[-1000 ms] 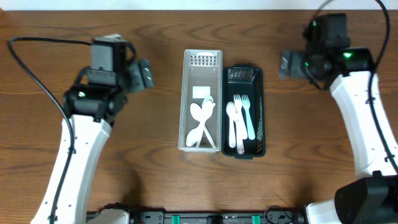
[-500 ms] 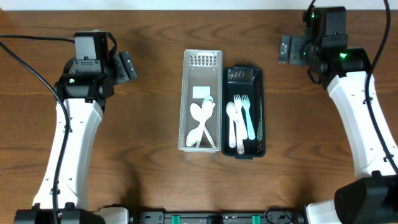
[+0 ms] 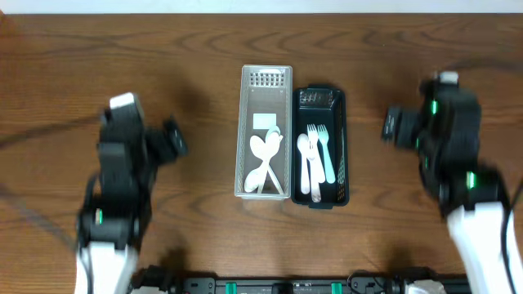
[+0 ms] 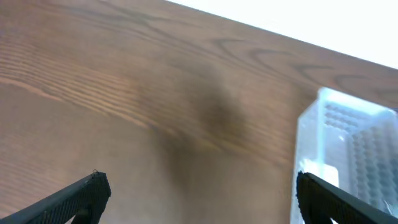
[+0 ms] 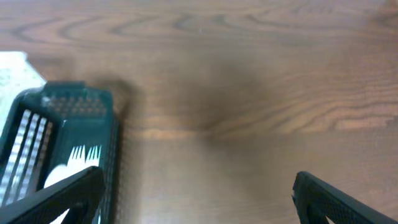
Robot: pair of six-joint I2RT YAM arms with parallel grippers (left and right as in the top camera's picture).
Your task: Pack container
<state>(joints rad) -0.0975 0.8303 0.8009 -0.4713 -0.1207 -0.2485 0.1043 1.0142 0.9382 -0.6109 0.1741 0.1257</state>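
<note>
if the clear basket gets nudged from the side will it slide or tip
Probably slides: the clear basket is long, low and flat on the table. It looks like thin perforated plastic holding only a few white spoons, so likely light with flexible walls. Pushed rightward, it would likely shove the dark basket close beside it.

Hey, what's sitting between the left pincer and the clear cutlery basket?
Nothing, just bare wooden table separates the left pincer from the clear basket; the overhead view shows it.
</note>
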